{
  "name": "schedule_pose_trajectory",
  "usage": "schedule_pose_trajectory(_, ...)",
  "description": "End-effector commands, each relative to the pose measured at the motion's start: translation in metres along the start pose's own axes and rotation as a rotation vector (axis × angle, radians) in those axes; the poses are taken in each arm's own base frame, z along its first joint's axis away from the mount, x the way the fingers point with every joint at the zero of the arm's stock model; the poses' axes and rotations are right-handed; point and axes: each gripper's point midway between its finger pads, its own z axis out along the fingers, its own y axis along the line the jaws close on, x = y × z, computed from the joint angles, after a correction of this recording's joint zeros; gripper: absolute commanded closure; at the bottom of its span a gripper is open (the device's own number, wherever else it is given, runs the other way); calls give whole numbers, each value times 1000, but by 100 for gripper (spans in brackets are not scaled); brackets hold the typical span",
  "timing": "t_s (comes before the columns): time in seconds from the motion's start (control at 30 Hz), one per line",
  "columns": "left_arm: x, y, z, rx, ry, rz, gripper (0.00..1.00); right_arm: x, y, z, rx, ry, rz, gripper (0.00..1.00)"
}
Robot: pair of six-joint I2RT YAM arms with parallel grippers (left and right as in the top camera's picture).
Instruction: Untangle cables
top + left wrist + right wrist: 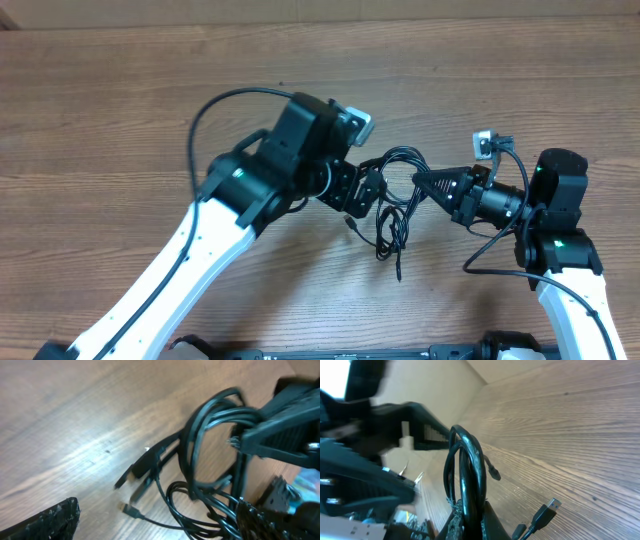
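The cables (395, 212) are a bundle of thin black cords above the middle of the wooden tabletop (120, 100). Their upper loops are gathered at the tip of the right gripper (420, 180). That gripper is closed on the loops, pinching several strands together between its fingers. Below the right gripper the rest of the bundle hangs in the air in loose curls, with a silver-tipped plug (551, 506) and a few small dark plugs (131, 472) dangling above the surface. The left gripper (362, 199) sits just beside the right gripper, on the other side of the loops. It is spread wide and clamps nothing, with its textured pads (50, 521) well apart and cords lying between them.
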Motion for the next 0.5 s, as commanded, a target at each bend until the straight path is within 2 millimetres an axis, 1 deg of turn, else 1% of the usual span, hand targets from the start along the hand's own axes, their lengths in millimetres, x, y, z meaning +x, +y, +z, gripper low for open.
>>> schedule_pose_trajectory(0.0,-18,-5,-34,-34,-111,-2,0,-14,-2,-1,39,-36,36,96)
schedule_pose_trajectory(0.17,-10,-25,-30,90,-59,-9,0,-22,3,-1,21,-60,70,96)
schedule_pose_trajectory(0.3,-12,-25,-26,96,-59,-61,0,-25,13,-1,-33,-58,73,96)
schedule_pose_trajectory(0.47,-18,-25,-22,102,-76,-85,0,-29,16,-2,-45,-66,126,96)
